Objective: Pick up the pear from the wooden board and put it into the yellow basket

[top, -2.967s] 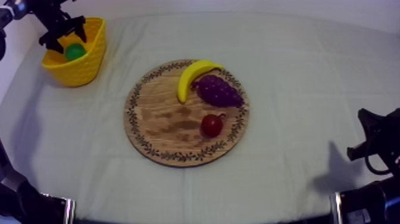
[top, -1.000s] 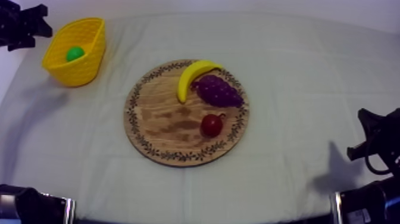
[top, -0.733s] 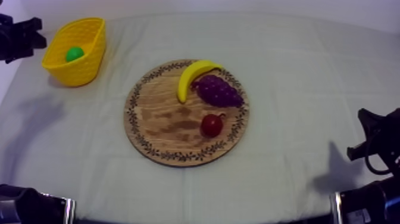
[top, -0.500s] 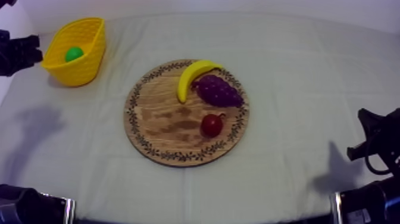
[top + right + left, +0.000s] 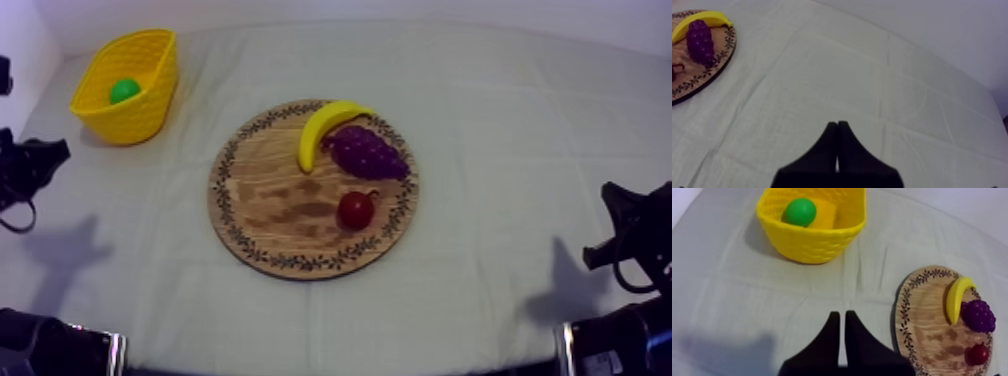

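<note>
The left gripper [image 5: 839,315] is drawing back from the yellow basket [image 5: 150,112] toward the left edge of the worktop [image 5: 500,120]; 3 seconds ago it was hanging right over the basket's rim. Its fingers are lying together with nothing between them. The pear [image 5: 124,90] is sitting inside the basket, no longer on the wooden board [image 5: 270,200], so the task is looking finished and the arm is probably heading to rest. The banana [image 5: 325,125], the grapes [image 5: 368,152] and the small red fruit [image 5: 355,210] are staying put on the board. The right gripper [image 5: 836,125], fingers pressed together and empty, is idling over bare cloth, well apart from the board. Nothing is blocking the left arm's retreat.
</note>
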{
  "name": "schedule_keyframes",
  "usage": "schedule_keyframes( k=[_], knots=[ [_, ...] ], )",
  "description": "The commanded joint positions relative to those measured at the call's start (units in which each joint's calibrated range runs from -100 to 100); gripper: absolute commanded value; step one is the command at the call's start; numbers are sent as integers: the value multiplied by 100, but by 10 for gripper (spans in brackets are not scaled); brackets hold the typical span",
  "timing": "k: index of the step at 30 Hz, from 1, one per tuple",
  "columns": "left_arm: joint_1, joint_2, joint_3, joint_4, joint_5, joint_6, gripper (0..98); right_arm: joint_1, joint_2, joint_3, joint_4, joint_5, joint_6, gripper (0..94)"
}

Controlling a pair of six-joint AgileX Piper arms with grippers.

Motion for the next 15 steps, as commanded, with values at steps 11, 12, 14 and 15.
schedule_keyframes(
  k=[11, 12, 14, 15],
  knots=[
    [47, -2131, 2188, -142, -499, -312, 1, -1, -3, -2, -2, -4, -2, 2],
    [74, -2263, 2218, -192, -431, -322, 0, -1, -3, -2, -2, -4, -2, 2],
    [126, -2498, 2254, -289, -331, -306, 0, -1, -3, -2, -2, -4, -2, 2],
    [148, -2602, 2264, -327, -289, -290, 0, -1, -3, -2, -2, -4, -2, 2]
  ],
)
